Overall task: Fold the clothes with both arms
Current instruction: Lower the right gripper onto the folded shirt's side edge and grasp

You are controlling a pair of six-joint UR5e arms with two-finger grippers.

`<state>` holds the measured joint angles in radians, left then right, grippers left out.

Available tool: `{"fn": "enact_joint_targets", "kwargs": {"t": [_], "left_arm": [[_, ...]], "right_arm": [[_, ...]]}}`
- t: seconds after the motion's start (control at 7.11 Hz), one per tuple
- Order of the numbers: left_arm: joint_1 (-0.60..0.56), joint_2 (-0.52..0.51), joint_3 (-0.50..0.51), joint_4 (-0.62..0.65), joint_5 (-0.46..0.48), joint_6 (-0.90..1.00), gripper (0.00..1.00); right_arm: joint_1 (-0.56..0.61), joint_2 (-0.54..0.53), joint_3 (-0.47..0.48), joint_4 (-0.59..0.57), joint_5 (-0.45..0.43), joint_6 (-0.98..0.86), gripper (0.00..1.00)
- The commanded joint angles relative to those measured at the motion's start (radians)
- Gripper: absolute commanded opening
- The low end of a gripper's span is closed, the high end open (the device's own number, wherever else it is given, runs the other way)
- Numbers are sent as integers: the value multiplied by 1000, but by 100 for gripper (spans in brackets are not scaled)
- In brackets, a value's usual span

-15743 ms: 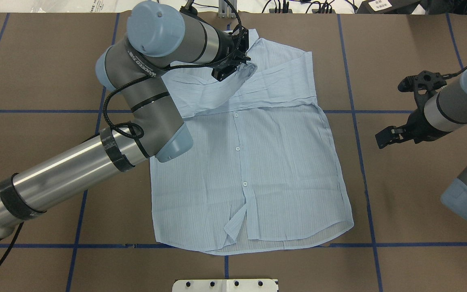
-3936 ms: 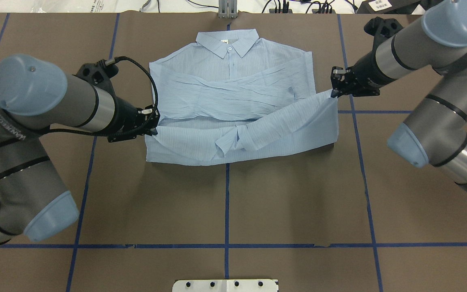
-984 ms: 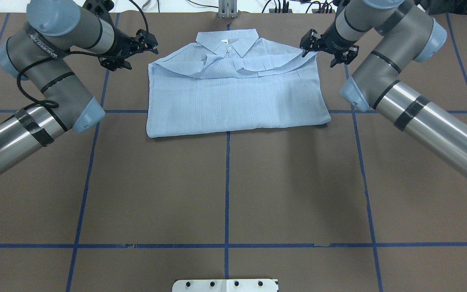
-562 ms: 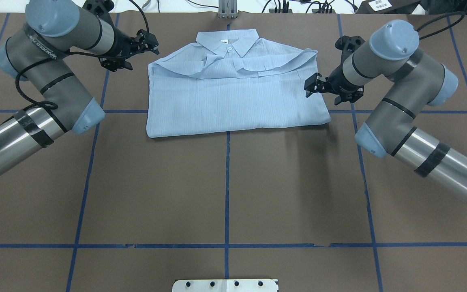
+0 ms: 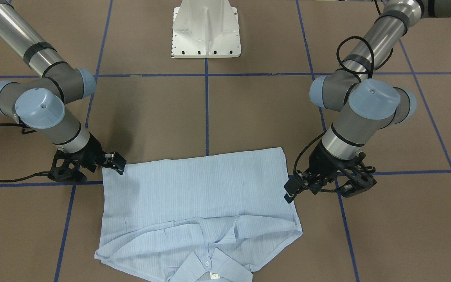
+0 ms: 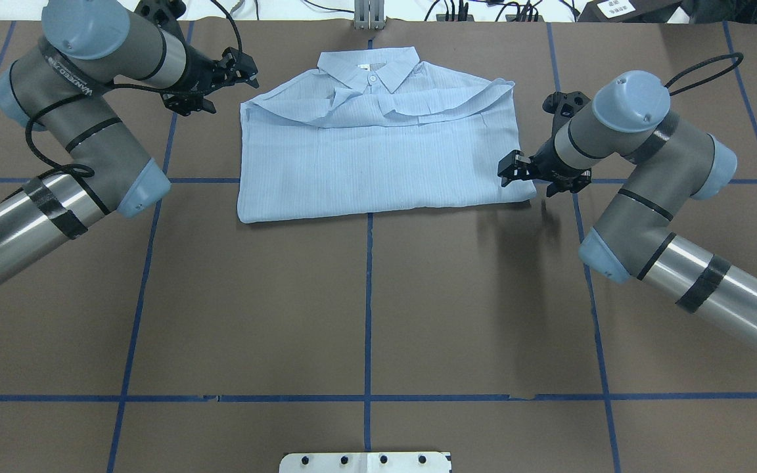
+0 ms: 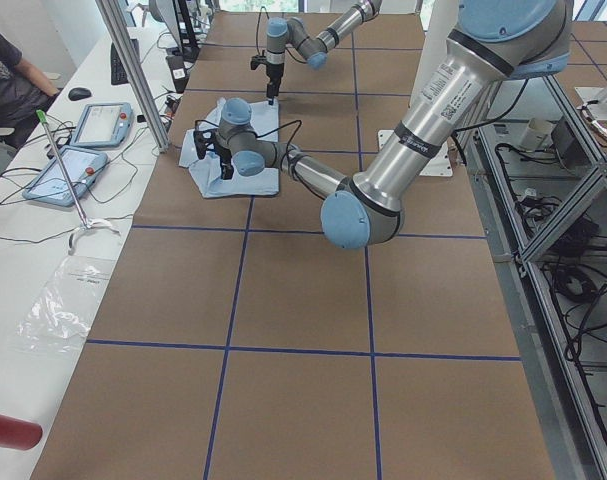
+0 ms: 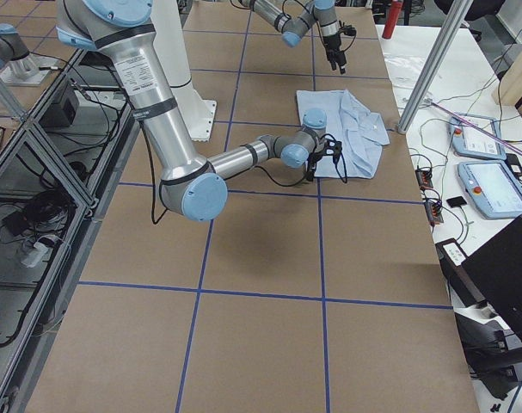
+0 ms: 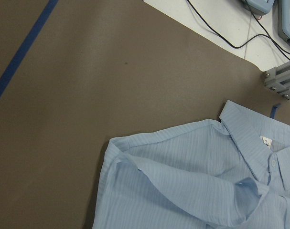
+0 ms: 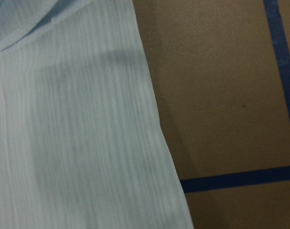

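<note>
Shirt [image 6: 378, 154] lies flat on far half of desk [image 6: 470, 309], hem folded up to shoulders. Left gripper [image 6: 221, 85] spread, empty, just beside far left corner. Right gripper [image 6: 528, 179] spread over near right corner; contact unclear. Next fold, I'd guess, sideways: pinch every layer at edge, lift low, mind loose flap [image 6: 342, 98]. Collar [image 6: 395, 72] points away from robot; long axis runs side to side.
</note>
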<state>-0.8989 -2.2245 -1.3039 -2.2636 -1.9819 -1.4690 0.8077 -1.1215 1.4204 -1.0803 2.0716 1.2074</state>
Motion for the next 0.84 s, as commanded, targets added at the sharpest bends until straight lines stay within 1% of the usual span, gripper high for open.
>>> {"fn": "enact_joint_targets", "kwargs": {"t": [0.0, 0.14, 0.28, 0.42, 0.56, 0.7], "left_arm": [[2, 3, 1, -1, 0, 2, 99], [3, 5, 2, -1, 2, 4, 99], [3, 5, 3, -1, 2, 4, 99], [3, 5, 3, -1, 2, 6, 99], [3, 5, 3, -1, 2, 6, 99], [3, 5, 2, -1, 2, 4, 99]], "right_arm": [[1, 3, -9, -1, -2, 0, 65], [1, 5, -17, 0, -4, -2, 44], [2, 5, -17, 3, -2, -14, 4], [4, 5, -17, 8, 4, -15, 0], [8, 8, -17, -1, 11, -14, 0], [14, 5, -6, 0, 37, -14, 0]]}}
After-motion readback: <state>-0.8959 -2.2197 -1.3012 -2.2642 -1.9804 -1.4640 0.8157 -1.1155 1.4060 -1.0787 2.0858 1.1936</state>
